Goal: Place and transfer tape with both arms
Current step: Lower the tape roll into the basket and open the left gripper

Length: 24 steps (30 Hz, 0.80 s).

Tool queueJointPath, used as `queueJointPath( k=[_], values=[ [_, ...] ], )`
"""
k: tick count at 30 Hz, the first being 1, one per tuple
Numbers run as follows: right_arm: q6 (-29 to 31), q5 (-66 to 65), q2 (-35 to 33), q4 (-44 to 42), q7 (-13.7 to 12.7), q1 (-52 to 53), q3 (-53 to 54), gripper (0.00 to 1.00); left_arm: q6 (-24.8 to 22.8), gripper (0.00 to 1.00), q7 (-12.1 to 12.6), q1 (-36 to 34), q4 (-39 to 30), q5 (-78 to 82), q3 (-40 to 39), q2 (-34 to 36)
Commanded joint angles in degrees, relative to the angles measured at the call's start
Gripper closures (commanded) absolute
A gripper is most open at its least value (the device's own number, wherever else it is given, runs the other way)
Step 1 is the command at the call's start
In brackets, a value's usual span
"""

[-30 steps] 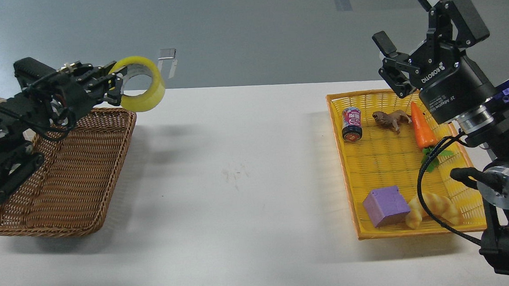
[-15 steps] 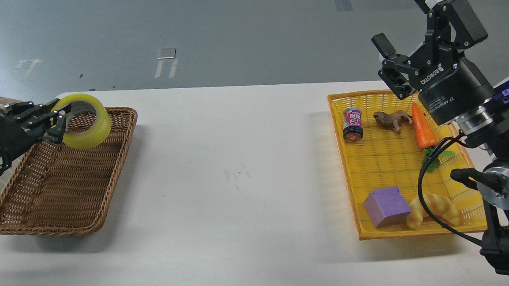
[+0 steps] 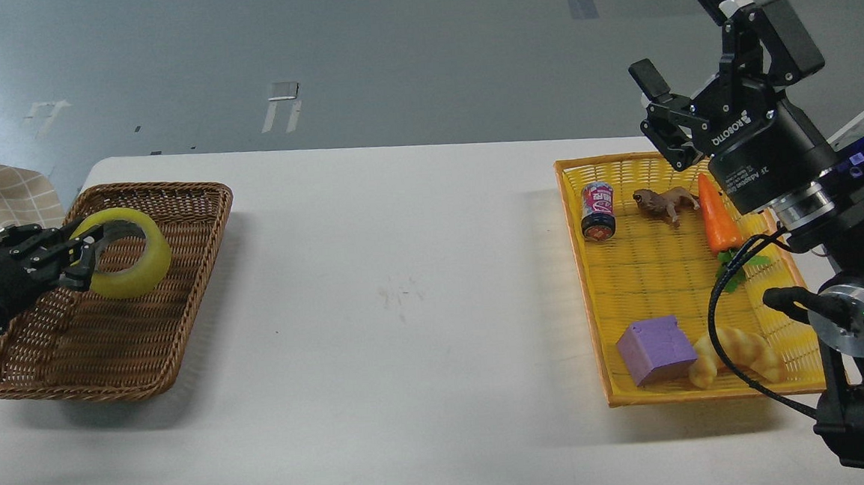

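The tape (image 3: 127, 261) is a yellowish translucent roll held on its edge over the brown wicker basket (image 3: 187, 287) at the table's left. My left gripper (image 3: 86, 256) comes in from the left edge and is shut on the roll's left wall, one finger through its hole. Whether the roll touches the basket floor I cannot tell. My right gripper (image 3: 678, 40) is open and empty, raised above the far edge of the yellow basket (image 3: 594, 322) at the right.
The yellow basket holds a small can (image 3: 597, 210), a brown toy animal (image 3: 666, 203), a carrot (image 3: 718, 214), a purple block (image 3: 654, 349) and a croissant toy (image 3: 731, 358). The white table (image 3: 406, 311) lies between the two baskets.
My left gripper has carried the tape from above the brown basket's far right corner down and leftward into the basket. The right arm has barely moved.
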Motion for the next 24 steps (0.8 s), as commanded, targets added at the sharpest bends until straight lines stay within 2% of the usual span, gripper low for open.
queueJointPath(
  k=[1,4,6,10,12,14,18,20,24],
  values=[
    [0.01,0.0,0.0,-0.08,-0.03,0.09,0.0,0.0,0.21,0.92,0.0,0.6,0.02,-0.07,0.09,-0.13],
    [0.01,0.0,-0.09,-0.26,-0.03,0.09,0.09,0.0,0.21,0.86,0.0,1.3,0.02,-0.16,0.0,-0.13],
    [0.01,0.0,-0.09,-0.26,-0.03,0.09,0.09,0.0,0.29,0.76,0.0,2.26,0.02,-0.94,0.09,-0.13],
    [0.01,0.0,-0.09,-0.26,-0.03,0.09,0.09,0.0,0.29,0.72,0.0,2.88,0.02,-1.12,0.0,-0.22],
    [0.01,0.0,-0.09,-0.26,-0.03,0.09,0.09,0.0,0.29,0.64,0.0,2.97,0.02,-1.12,0.0,-0.22],
    [0.01,0.0,-0.09,-0.26,-0.03,0.09,0.09,0.0,0.29,0.52,0.0,2.97,0.02,-1.3,0.0,-0.22],
    [0.01,0.0,-0.09,-0.26,-0.03,0.09,0.09,0.0,0.29,0.43,0.0,2.97,0.02,-2.88,0.0,-0.22],
    [0.01,0.0,-0.09,-0.26,-0.03,0.0,0.09,0.0,0.29,0.32,0.0,2.97,0.1,-4.02,0.0,-0.13],
    [0.01,-0.09,-0.09,-0.26,0.06,-0.09,0.09,0.0,0.29,0.24,0.0,2.88,0.02,-5.78,0.0,-0.13]
  ],
)
